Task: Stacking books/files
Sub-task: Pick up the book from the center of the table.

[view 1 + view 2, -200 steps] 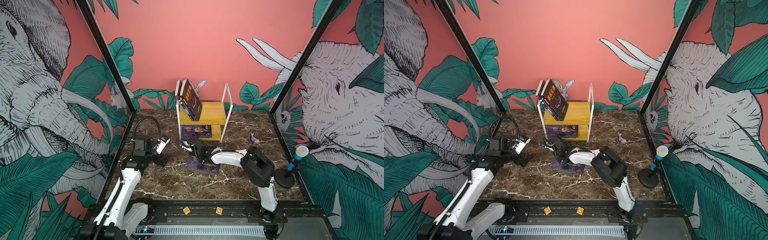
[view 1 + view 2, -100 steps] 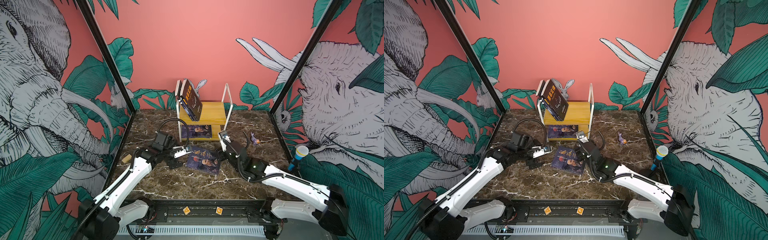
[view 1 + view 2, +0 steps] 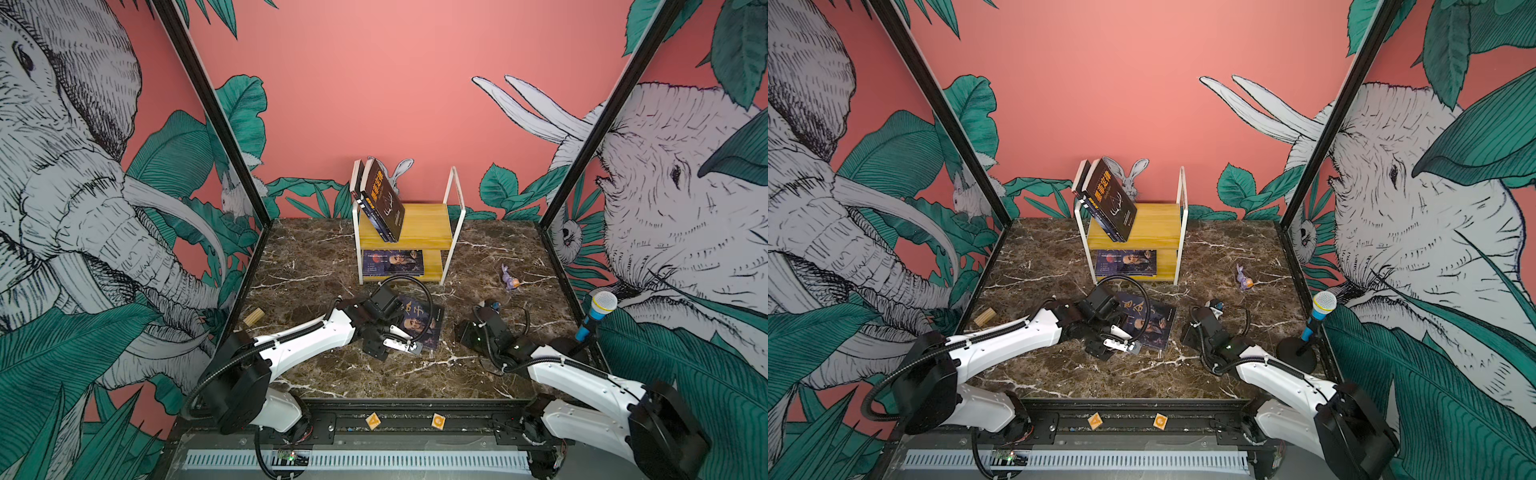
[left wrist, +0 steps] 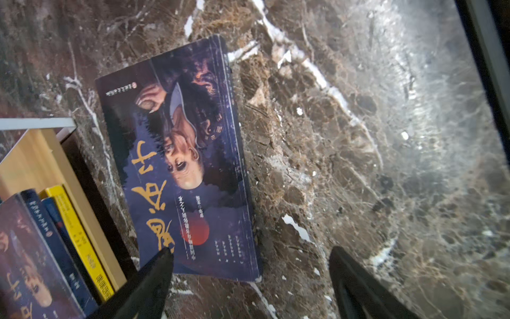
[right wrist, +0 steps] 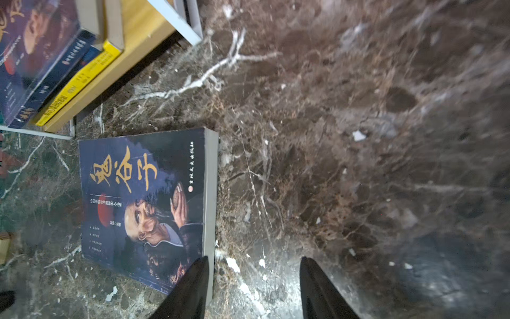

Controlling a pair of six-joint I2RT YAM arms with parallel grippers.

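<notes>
Starting at the left, the left pincer (image 4: 251, 250) is hovering low over the marble tabletop (image 3: 316, 266) with its jaws standing wide apart and nothing between them, one black finger reaching over the near corner of the loose book (image 4: 187, 165). That book, a navy paperback with a gold title and a bearded man's face, is lying flat and face up on the tabletop in front of the shelf (image 3: 424, 224), touching nothing else. It is probably going to feel light and somewhat floppy. The glossy cover is likely to slide under the pads, and with the book flush against hard stone there is no gap to slip a finger under. The sounder hold is looking like a pinch across its thickness at an edge or corner, near the spine where it is stiffest, perhaps after tipping one side up. Behind it, on the shelf's upper board, two dark books (image 3: 384, 199) are leaning against the white frame. On the lower board a small stack (image 3: 392, 262) is lying flat, and that seems the likely place for this one to go. Further right, the right pincer (image 5: 254, 260) is waiting with its jaws parted and only bare marble between them. It is gripping nothing, and one finger is sitting just beside the book's pale page edge.
</notes>
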